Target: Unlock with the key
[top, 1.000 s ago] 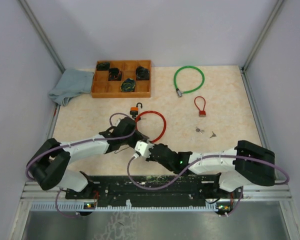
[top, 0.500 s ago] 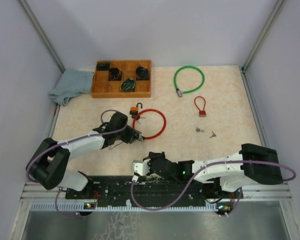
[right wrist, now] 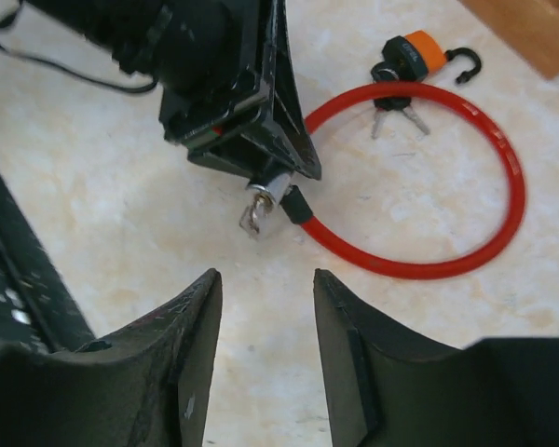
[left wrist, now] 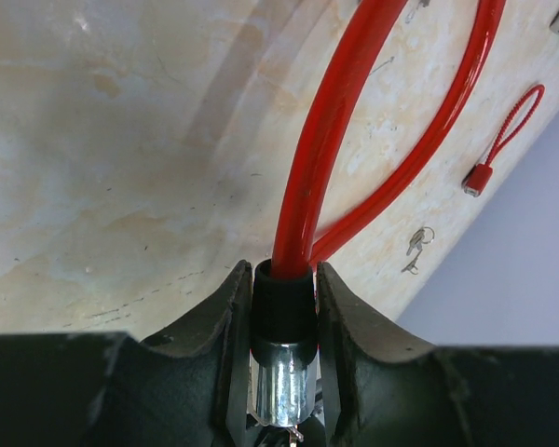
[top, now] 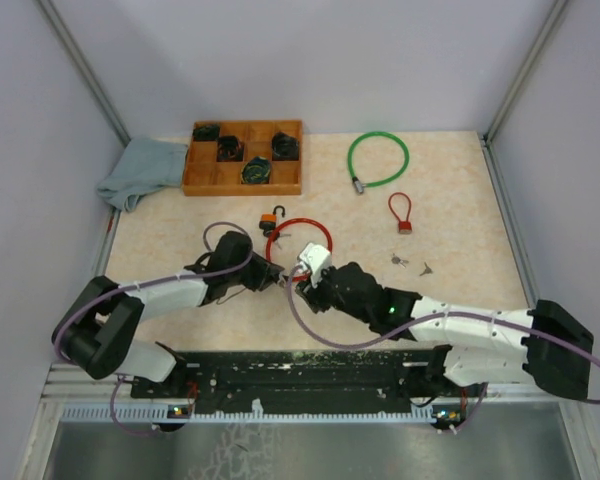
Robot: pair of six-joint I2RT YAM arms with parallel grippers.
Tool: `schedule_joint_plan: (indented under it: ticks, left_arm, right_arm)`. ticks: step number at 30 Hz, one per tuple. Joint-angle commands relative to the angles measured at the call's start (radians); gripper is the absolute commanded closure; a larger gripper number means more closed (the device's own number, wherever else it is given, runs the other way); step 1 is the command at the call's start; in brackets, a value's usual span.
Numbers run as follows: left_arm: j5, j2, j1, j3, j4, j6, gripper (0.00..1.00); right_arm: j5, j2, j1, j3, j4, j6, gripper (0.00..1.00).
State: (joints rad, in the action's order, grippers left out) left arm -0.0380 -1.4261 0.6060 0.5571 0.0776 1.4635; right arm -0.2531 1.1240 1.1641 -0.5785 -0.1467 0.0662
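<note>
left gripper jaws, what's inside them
The left gripper clamps the red cable lock by its black collar and silver barrel. A key sticks out of the barrel's end; the keyhole itself is hidden.

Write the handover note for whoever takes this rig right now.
Left gripper: shut on the red cable lock, clamped at its black collar.
Right gripper: open, holding nothing, facing the key.
Done: the key sits in the lock's metal barrel, which pokes out of the left gripper.
Unclear: whether the key has been turned; the cable's black tip lies right beside the barrel.
Left: probably grip the key with the right gripper, turn it, and confirm the cable end comes free.
</note>
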Motion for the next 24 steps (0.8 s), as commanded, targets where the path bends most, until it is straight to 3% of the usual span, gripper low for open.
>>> schedule_joint_plan:
  ticks: [1,11,18,24]
  left_arm:
    - [-0.036,0.027,-0.002,-0.039,0.119,-0.084,1.00]
    - [-0.048,0.044,-0.003,-0.152,0.397,-0.161,1.00]
    - [-0.043,0.059,-0.003,-0.189,0.457,-0.181,1.00]
    - [-0.054,0.054,-0.002,-0.200,0.485,-0.174,1.00]
  right_arm:
    - [0.217,-0.009,-0.116,-0.070,-0.034,-0.370,0.54]
    - [0.357,0.168,-0.220,-0.165,-0.005,-0.664,0.50]
    - [0.313,0.294,-0.224,-0.202,0.009,-0.700,0.49]
    - [0.363,0.358,-0.223,-0.217,-0.043,-0.722,0.50]
